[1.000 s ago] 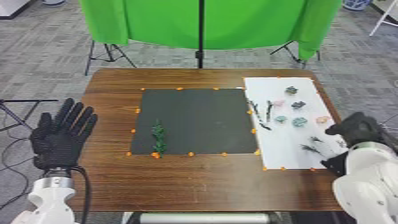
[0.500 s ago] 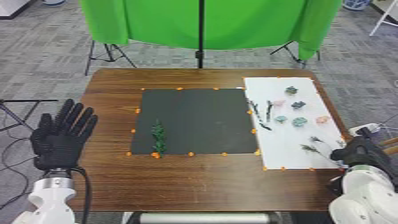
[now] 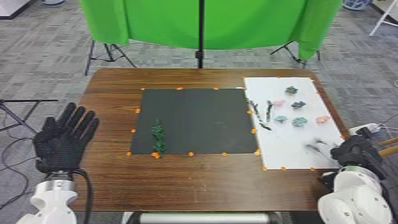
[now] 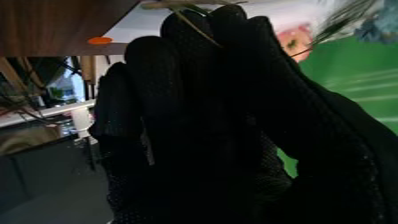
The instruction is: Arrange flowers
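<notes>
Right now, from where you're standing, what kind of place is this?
It looks like a robotics lab or test area: a green cloth hangs behind the table, black stands rise from the grey floor, and orange markers edge a dark mat.

Head view faces forward and down; closer wrist view shares white sheet (image 3: 284,150).

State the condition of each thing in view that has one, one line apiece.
Left hand: open, fingers spread
Right hand: at the white sheet's right edge
Green sprig: lying on the dark sheet
Dark sheet: flat on the table
White sheet: flat, holding flowers
Dark twigs: lying on the white sheet
Green cloth: hanging
</notes>
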`<state>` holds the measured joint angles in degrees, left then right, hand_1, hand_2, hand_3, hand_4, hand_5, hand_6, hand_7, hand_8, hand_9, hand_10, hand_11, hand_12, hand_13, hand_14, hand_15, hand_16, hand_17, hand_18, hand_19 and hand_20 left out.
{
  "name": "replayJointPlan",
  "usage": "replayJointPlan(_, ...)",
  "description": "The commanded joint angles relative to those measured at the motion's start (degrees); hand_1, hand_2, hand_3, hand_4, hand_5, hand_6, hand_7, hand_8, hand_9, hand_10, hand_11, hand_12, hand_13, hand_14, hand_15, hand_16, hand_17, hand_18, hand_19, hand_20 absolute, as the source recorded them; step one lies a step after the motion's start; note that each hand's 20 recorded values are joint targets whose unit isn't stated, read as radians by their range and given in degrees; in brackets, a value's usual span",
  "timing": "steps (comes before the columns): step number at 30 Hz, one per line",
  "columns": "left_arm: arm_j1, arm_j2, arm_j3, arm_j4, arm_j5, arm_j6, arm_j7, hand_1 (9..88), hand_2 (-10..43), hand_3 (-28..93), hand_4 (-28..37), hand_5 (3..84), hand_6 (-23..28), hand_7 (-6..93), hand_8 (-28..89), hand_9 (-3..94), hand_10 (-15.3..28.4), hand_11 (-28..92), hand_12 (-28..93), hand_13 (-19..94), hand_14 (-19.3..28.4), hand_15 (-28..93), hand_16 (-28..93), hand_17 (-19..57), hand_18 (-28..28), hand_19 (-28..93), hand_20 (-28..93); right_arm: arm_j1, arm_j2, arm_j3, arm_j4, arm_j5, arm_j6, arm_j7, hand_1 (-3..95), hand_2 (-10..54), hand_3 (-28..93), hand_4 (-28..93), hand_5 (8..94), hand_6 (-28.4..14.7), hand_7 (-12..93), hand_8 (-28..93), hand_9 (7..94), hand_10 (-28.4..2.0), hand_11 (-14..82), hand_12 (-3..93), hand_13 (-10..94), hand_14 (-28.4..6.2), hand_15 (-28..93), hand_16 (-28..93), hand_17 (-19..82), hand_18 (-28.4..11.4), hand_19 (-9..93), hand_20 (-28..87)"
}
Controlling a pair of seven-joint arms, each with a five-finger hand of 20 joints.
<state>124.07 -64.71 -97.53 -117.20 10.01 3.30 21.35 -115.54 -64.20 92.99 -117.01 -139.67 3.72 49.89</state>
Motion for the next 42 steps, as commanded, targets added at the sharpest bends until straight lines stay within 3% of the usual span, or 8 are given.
replayJointPlan(1,1.9,-0.72,0.2,-0.32,-0.37,0.39,-0.2,28.2,12.9,79,-28.3,47.1,10.3,8.1,-8,39.4,15.5,17,9,29,17.4,33,-6,-6.9,15.9,37,12,0.6,1.1,0.1,-4.9,8.6,4.9,1.4,51.6,-9.5,84,-25,80.9,-1.2,36,7,82.4,-13.1,23.8,44.4,64,-12.7,65,34,32,-25.3,92,29)
replayJointPlan(6,2.4,-0.53,0.04,-0.57,-0.32,1.14,-0.11,28.0,12.8,78,-28.3,47.1,10.4,8.2,-8,39.4,15.5,17,9,29,17.4,34,-6,-6.9,15.9,37,12,4.8,1.9,-4.7,-7.4,7.3,7.5,-0.3,48.5,-9.5,85,-20,79.2,-1.2,39,10,81.4,-13.5,25.9,45.1,64,-13.4,66,33,33,-25.3,93,30)
replayJointPlan(17,0.3,0.07,1.75,0.36,-0.21,1.52,-1.17,28.5,13.8,78,-28.3,47.4,10.5,8.3,-8,39.6,15.5,17,9,29,17.4,35,-6,-7.0,16.0,38,13,22.1,-3.0,-24.1,-6.0,10.0,-3.3,-4.5,44.8,-9.5,85,-17,74.1,-0.2,49,10,78.8,-14.3,31.1,46.0,62,-15.4,71,32,32,-25.6,93,34)
replayJointPlan(27,-0.8,1.58,2.62,0.83,-0.77,2.11,-0.94,28.3,13.6,77,-28.3,47.4,10.5,8.3,-8,39.6,15.5,17,9,29,17.3,35,-6,-7.0,15.9,38,13,27.3,-10.7,-37.3,4.6,-0.5,-2.8,-5.7,45.7,-9.5,84,-18,74.5,-0.9,49,9,78.2,-14.9,34.3,44.4,63,-16.7,73,29,34,-27.0,93,39)
replayJointPlan(32,-1.8,2.37,3.39,1.44,-1.53,0.77,-0.41,27.3,11.8,78,-28.3,47.3,10.6,8.2,-8,39.5,15.6,17,9,29,17.3,35,-6,-7.0,16.0,38,13,28.1,-12.7,-42.1,9.7,-5.2,-3.4,-7.1,46.2,-9.5,83,-18,75.6,-1.5,48,10,78.4,-15.4,35.4,44.3,64,-17.2,74,29,35,-27.9,93,42)
replayJointPlan(36,-2.5,2.85,4.09,1.72,-2.09,1.15,-1.77,26.7,11.2,78,-28.3,47.1,10.4,8.2,-8,39.6,15.6,17,9,29,17.4,35,-6,-7.1,16.0,38,13,27.5,-15.6,-43.7,13.1,-5.9,-3.7,-7.6,46.4,-9.5,82,-20,75.9,-1.8,47,11,77.7,-15.8,37.6,42.7,64,-17.8,75,26,35,-28.2,93,44)
replayJointPlan(39,-3.1,3.01,4.72,2.08,-4.09,-0.07,-1.76,26.5,10.8,78,-28.3,47.1,10.4,8.2,-8,39.5,15.6,17,10,29,17.4,35,-6,-7.1,16.1,38,13,29.1,-16.2,-44.7,14.1,0.4,-6.4,-5.6,44.1,-9.5,81,-20,74.8,-2.3,47,11,75.1,-17.2,43.8,37.0,64,-18.2,76,25,35,-28.3,93,44)
replayJointPlan(42,-3.5,3.3,4.81,2.13,-3.1,0.46,-2.61,26.4,10.6,78,-28.3,47.1,10.5,8.1,-8,39.4,15.6,17,10,29,17.4,35,-6,-7.1,16.1,38,13,28.9,-17.0,-44.9,15.1,-0.3,-5.7,-5.4,42.8,-9.5,81,-20,73.0,-3.2,47,11,73.7,-18.1,45.2,34.9,63,-18.4,76,25,34,-28.4,93,45)
